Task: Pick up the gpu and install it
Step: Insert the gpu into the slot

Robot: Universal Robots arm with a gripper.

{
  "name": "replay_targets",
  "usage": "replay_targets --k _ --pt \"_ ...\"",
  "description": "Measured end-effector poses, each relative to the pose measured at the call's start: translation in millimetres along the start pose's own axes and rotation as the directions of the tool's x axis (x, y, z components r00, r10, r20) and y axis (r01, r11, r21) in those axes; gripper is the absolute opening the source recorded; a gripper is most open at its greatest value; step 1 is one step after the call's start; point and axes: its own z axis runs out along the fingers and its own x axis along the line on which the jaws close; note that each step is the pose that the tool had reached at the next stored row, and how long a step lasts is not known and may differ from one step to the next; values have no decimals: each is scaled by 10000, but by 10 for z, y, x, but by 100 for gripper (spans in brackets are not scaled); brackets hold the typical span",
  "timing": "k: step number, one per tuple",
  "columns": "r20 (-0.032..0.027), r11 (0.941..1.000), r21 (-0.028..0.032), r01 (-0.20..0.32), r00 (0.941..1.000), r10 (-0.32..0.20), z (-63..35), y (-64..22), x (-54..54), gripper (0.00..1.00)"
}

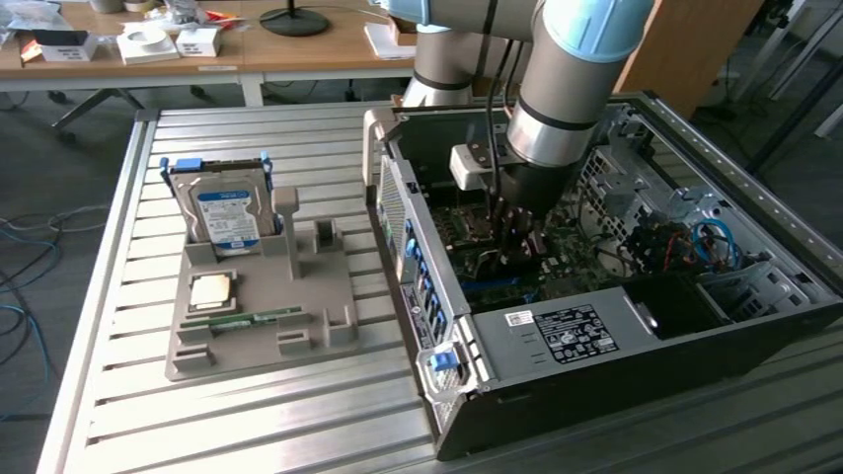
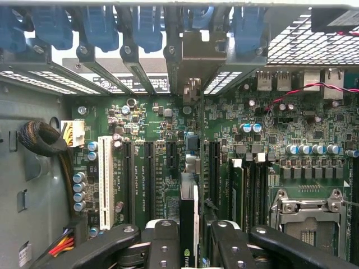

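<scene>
Reaching down into the open black metal computer case (image 1: 619,326), the black two-fingered hand (image 2: 189,235) is pinching the thin dark gpu card (image 2: 188,210) edge-on above the green motherboard (image 2: 168,129), its long axis lying parallel to the black expansion slots (image 2: 148,174). On the grey slatted table (image 1: 118,395), a grey holder tray (image 1: 251,286) is carrying a silver hard drive (image 1: 227,212).

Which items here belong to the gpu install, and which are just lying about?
Job:
- gpu, edge-on between the fingers
- gripper
- motherboard
- computer case

Lying about:
- hard drive
- processor chip
- memory stick
- grey holder tray
</scene>
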Motion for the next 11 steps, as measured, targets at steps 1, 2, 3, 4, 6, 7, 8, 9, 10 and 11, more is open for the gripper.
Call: replay_targets --k 1,2,3,4,6,7,8,9,10,11 --pt "0 10000 0 0 10000 0 0 0 0 26" --pt "-1 10000 0 0 10000 0 0 0 0 26" --pt "0 10000 -4 -1 10000 1 0 1 0 27" --pt "-2 10000 -4 -2 10000 2 -1 1 0 27" --pt "-1 10000 -1 -2 10000 2 0 1 0 34" --pt "-1 10000 -1 -2 10000 2 0 1 0 34" --pt "-1 10000 -1 -1 10000 1 0 0 0 34" --pt "0 10000 0 -1 10000 1 0 0 0 34" --pt "-1 10000 -1 0 10000 0 -6 0 0 34" --pt "0 10000 0 0 10000 0 -20 1 0 34"
